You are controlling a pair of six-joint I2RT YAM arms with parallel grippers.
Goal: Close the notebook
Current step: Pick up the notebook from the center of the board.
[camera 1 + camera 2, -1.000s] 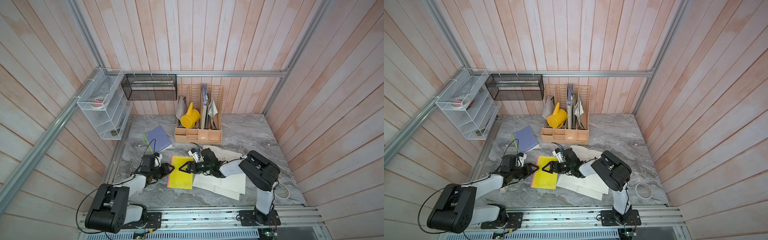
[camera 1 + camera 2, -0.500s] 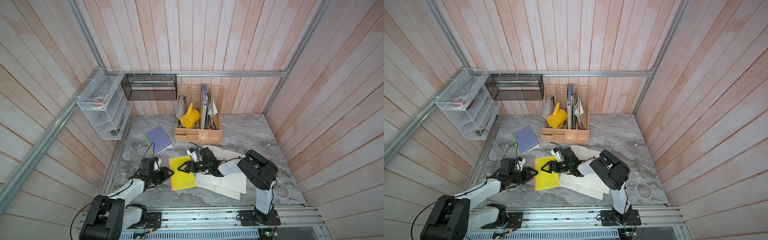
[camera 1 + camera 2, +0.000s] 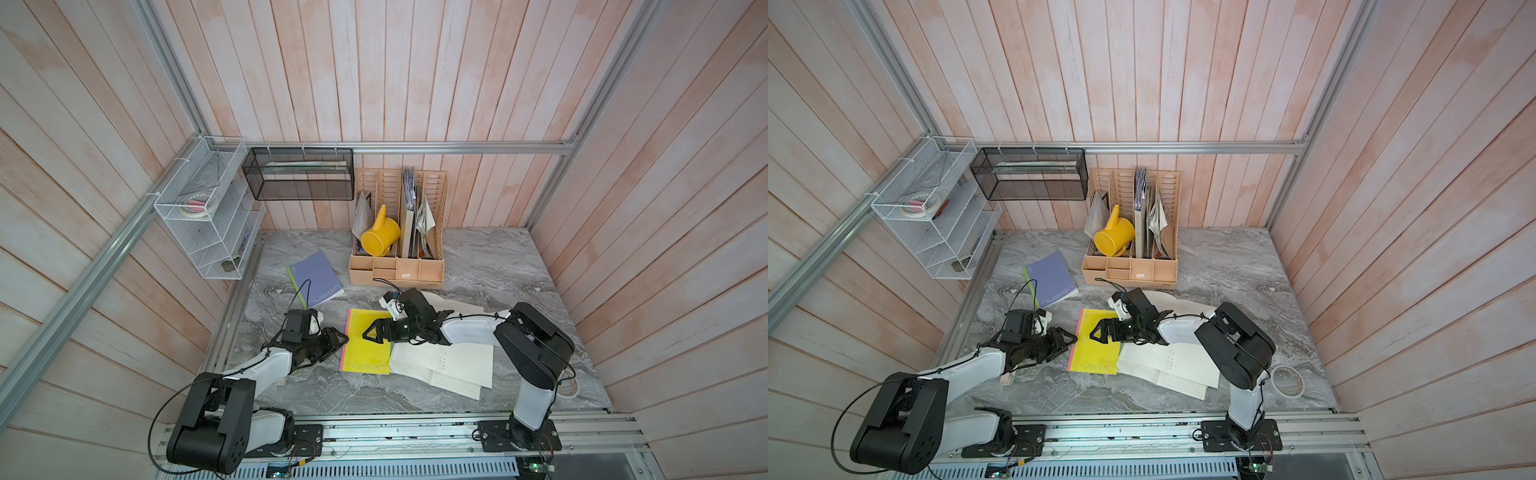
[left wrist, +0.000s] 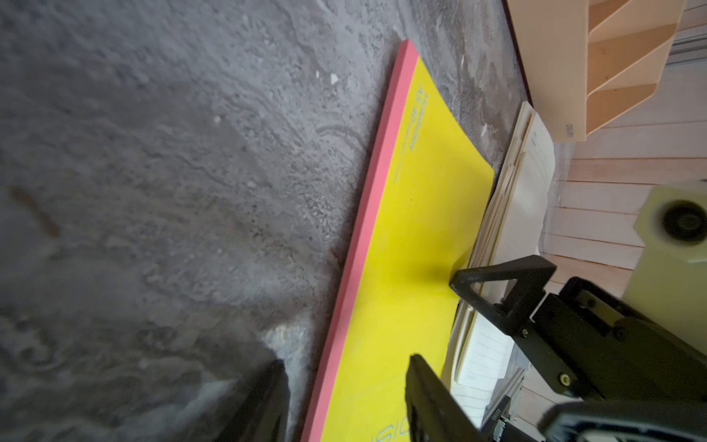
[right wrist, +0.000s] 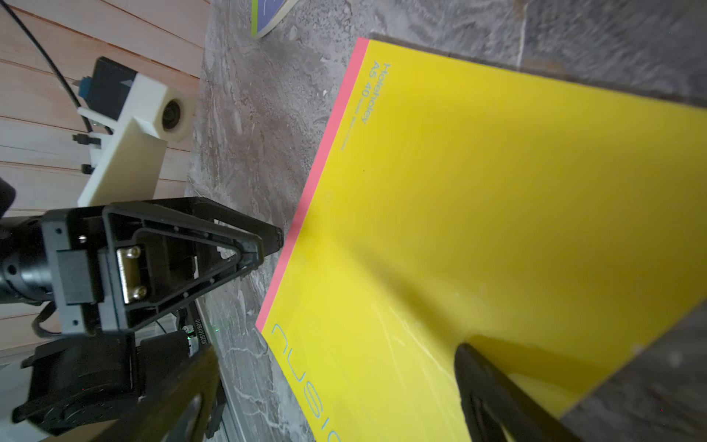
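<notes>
The notebook [image 3: 368,353] has a yellow cover and a pink spine. It lies cover-up and closed on the marble table in both top views [image 3: 1094,353]. My left gripper [image 3: 340,337] is open at the pink spine. In the left wrist view [image 4: 346,361] one finger is over the table and the other over the yellow cover [image 4: 413,214]. My right gripper [image 3: 371,331] is open and low over the cover's middle. In the right wrist view [image 5: 336,356] its fingers stand wide apart above the yellow cover [image 5: 478,199]. One right fingertip [image 4: 457,283] touches the cover.
White lined pages [image 3: 446,368] lie spread open just right of the notebook, under the right arm. A purple notebook [image 3: 316,280] lies behind the left gripper. A beige organiser [image 3: 397,268] with a yellow watering can [image 3: 379,239] stands at the back. A tape roll [image 3: 1287,380] lies at the front right.
The yellow notebook has shifted and turned slightly under the grippers and now lies flatter. The left arm's elbow swung out and back. Both grippers stay at the notebook.
</notes>
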